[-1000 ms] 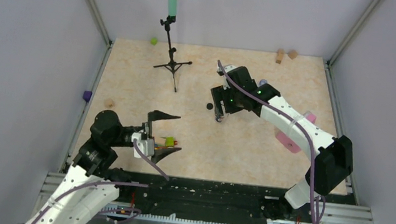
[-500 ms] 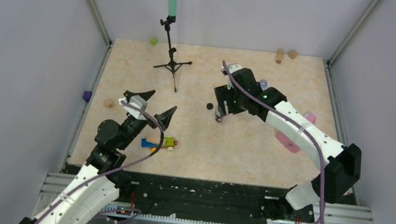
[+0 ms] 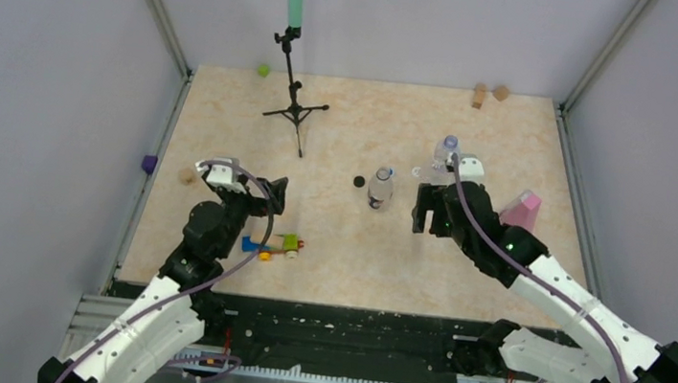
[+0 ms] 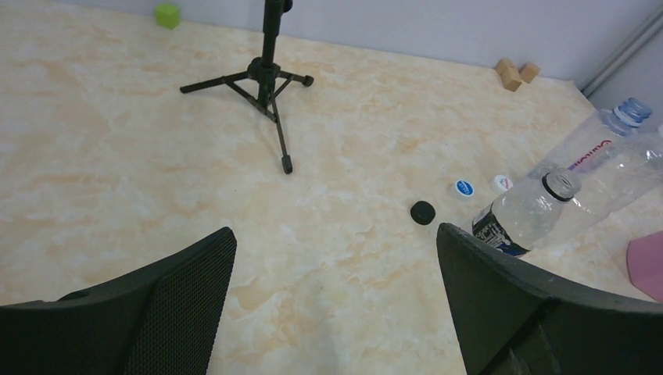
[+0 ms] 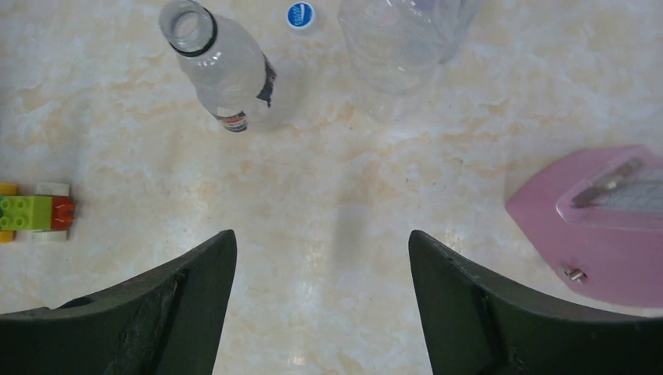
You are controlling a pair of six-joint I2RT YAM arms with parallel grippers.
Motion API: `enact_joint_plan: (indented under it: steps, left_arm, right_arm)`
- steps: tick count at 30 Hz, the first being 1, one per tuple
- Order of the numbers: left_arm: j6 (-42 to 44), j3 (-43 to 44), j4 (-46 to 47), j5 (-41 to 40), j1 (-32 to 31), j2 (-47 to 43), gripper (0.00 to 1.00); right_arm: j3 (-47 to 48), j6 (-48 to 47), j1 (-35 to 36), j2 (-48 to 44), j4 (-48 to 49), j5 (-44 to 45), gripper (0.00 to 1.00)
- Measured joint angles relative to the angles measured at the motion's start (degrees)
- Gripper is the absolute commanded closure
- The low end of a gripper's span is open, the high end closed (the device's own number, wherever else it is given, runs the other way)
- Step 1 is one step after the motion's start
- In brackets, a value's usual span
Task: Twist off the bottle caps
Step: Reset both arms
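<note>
Bare table [image 3: 348,250] is left open at lower centre; the upper left is barred by a tripod [image 3: 296,110]; right of centre an uncapped bottle [image 3: 380,189] and a capped bottle [image 3: 439,160] are set close, a pink wedge [image 3: 520,210] beyond; toy bricks [image 3: 279,243] are found lower left.

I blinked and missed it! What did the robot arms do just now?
The right gripper pulled back toward the near edge, away from the small clear plastic bottle, which stands uncapped. The left gripper swung round to face the far side. Both are open. The round black cap and black tripod stayed put.
</note>
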Motion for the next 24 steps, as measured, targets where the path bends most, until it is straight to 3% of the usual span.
enact_joint_plan:
  steps: [8, 14, 19, 24]
  left_arm:
    - [-6.45, 0.0, -2.56, -8.15, 0.0, 2.91, 0.02]
    - [-6.78, 0.31, -4.7, -12.22, 0.04, 2.45, 0.02]
    - [-6.16, 3.23, -6.64, -12.94, 0.04, 2.73, 0.02]
    - [-4.02, 9.44, -7.93, -12.87, 0.04, 5.33, 0.02]
  right_arm:
    - [-7.26, 5.18, -0.55, -4.09, 1.18, 5.49, 0.19]
    - [-12.28, 6.62, -1.14, -11.26, 2.75, 7.19, 0.19]
    - [-11.67, 5.27, -1.25, -17.33, 3.98, 8.11, 0.17]
    - [-3.61, 1.16, -1.53, -18.01, 3.58, 9.29, 0.16]
